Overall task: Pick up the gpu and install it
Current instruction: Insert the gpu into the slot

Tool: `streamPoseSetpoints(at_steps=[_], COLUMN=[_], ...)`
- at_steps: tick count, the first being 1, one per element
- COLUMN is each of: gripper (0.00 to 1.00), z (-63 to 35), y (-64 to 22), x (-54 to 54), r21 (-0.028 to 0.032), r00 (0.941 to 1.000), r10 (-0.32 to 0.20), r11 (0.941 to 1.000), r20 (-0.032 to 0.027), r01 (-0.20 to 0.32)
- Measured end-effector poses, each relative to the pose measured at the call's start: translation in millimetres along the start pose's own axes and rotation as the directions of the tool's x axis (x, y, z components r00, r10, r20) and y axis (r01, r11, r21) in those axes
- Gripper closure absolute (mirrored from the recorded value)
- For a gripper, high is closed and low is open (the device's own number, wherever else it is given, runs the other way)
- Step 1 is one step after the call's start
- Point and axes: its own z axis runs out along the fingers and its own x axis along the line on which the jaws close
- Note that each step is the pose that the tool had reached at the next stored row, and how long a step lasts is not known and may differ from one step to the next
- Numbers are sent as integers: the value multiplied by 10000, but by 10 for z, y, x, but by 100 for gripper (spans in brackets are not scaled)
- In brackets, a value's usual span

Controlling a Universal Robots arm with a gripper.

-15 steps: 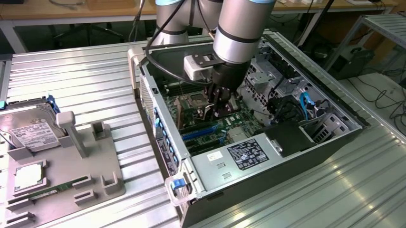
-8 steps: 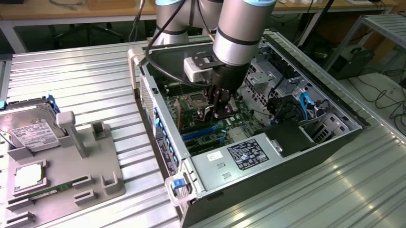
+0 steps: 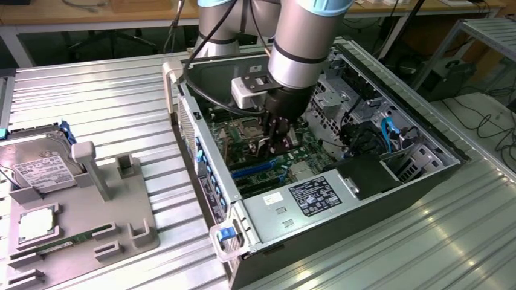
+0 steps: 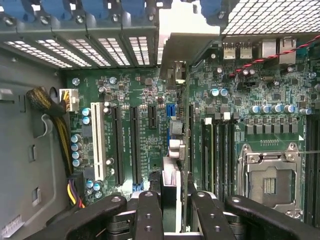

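Black fingers [image 4: 150, 210] of the gripper [image 4: 169, 212] pinch the gpu [image 4: 172, 150] edge-on, held upright over the motherboard [image 4: 140, 90] inside the case [image 3: 354, 205]. To seat it well, I'd keep the card square to its slot, bracket toward the rear grille. One card, one CPU socket [image 4: 270, 180], one hard drive [image 3: 36, 166] outside.

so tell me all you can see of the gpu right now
The gpu is seen edge-on: a thin card standing upright between the hand's fingers, its silver bracket at the case's slotted rear wall. It hangs over the motherboard beside the long black slots. In the exterior view it sits under the hand, inside the open case.
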Motion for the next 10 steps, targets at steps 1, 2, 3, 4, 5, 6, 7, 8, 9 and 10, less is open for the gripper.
streamPoseSetpoints(at_steps=[1,2,3,4,5,6,7,8,9,10], gripper=[72,72,72,72,72,72,72,72,72,72], z=[4,7,9,10,11,11,11,11,14,16], y=[9,26,31,31,32,32,32,32,32,32], x=[0,0,0,1,1,1,1,1,2,4], r21=[0,0,0,0,1,1,1,1,2,2], r00=[10000,10000,10000,10000,10000,10000,10000,10000,10000,10000], r10=[2,2,2,1,1,2,1,1,1,2], r11=[10000,10000,10000,10000,10000,10000,10000,10000,10000,10000], r20=[1,2,1,1,2,2,2,2,6,6], r01=[-2,-2,-2,-1,-1,-2,-1,-1,-1,-2])
